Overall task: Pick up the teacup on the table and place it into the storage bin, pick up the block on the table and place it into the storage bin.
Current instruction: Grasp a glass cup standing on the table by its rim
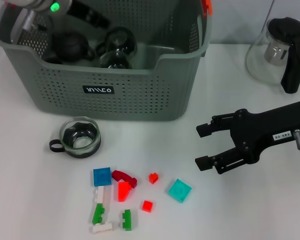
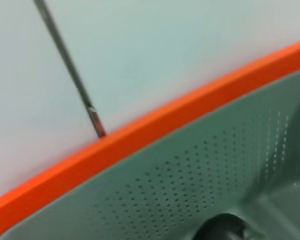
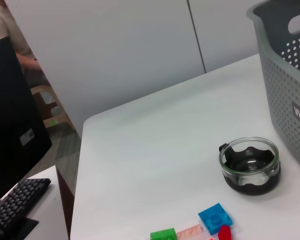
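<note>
My right gripper (image 1: 204, 146) hovers low over the table (image 1: 250, 210) on my right side, its jaws spread apart with nothing between them, mouth facing across toward my left. The loose blocks lie just beyond that mouth and a little nearer my body: the teal square block (image 1: 179, 190) is closest, then two small red cubes (image 1: 153, 177), with the rest strung farther left. The coming reach, as I judge it, is my left gripper's, down to the teacup, though my right arm is plainly the nearer one for a block. The teal piece sits diamond-wise, its corners rather than its flat sides toward my jaws, so a wrist turn looks needed.

My left gripper (image 1: 65, 15) is up over the storage bin (image 1: 120, 95)'s far-left corner; whether its jaws are parted I cannot tell. Its wrist view shows the bin's perforated wall and an orange rim.

The teacup (image 1: 80, 137) still on the table is glass with a dark base, standing upright just in front of the bin's front wall, handle toward my left, well apart from my right jaws.

Counting: one teacup on the table, and at least two dark, cup-like pieces already in the bin; one blue square (image 1: 102, 176), one teal, one red arch, a larger red-orange piece, two red cubes, two green bricks, two pale ones.
</note>
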Controlling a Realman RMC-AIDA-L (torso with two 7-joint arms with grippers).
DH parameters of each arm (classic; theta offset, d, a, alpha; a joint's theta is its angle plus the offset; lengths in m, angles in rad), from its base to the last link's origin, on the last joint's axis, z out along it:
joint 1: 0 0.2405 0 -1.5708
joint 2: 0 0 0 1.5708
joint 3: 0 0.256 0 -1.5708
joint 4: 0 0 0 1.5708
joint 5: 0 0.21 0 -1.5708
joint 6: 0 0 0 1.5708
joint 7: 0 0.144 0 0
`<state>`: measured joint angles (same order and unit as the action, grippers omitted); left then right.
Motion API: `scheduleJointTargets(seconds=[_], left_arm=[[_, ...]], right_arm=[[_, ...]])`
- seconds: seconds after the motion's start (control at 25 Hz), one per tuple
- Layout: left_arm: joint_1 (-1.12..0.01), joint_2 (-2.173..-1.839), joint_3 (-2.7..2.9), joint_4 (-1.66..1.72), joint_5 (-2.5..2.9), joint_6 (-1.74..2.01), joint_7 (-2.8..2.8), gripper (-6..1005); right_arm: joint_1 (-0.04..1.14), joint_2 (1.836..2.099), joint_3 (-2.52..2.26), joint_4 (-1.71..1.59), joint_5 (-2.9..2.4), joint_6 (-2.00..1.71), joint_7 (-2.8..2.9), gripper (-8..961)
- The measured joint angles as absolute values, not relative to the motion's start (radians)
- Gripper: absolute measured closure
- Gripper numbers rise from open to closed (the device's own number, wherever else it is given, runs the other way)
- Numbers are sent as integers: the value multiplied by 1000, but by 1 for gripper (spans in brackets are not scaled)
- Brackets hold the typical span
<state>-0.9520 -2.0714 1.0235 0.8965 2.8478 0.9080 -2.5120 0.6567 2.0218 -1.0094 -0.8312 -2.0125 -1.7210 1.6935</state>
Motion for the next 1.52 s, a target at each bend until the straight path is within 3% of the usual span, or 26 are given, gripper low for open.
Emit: scheduleJointTargets(seconds=[0.32,0.6,0.84,1.16,1.52], left_arm=[[-829,-2096,1021,1333,2834,1252,-2523,288],[-700,-2117,1022,1689,2650,1592,-2470,296],[-573,-2162,1043,1891,2507,1795,-2390,299],[-398,-2172,1235,1890,2499,1797,-2336,301],[-429,-2169,1273,1637,2579,1666,-2388,303]], right_arm=[[654,2016,-1009,-831,-2013,-1718,1692,7],[651,2015,-997,-831,-2013,-1707,1689,6],[648,2014,-983,-831,-2013,-1707,1689,6],[644,2018,-959,-818,-2013,-1700,1689,7],[644,2022,-957,-807,-2013,-1684,1689,7]])
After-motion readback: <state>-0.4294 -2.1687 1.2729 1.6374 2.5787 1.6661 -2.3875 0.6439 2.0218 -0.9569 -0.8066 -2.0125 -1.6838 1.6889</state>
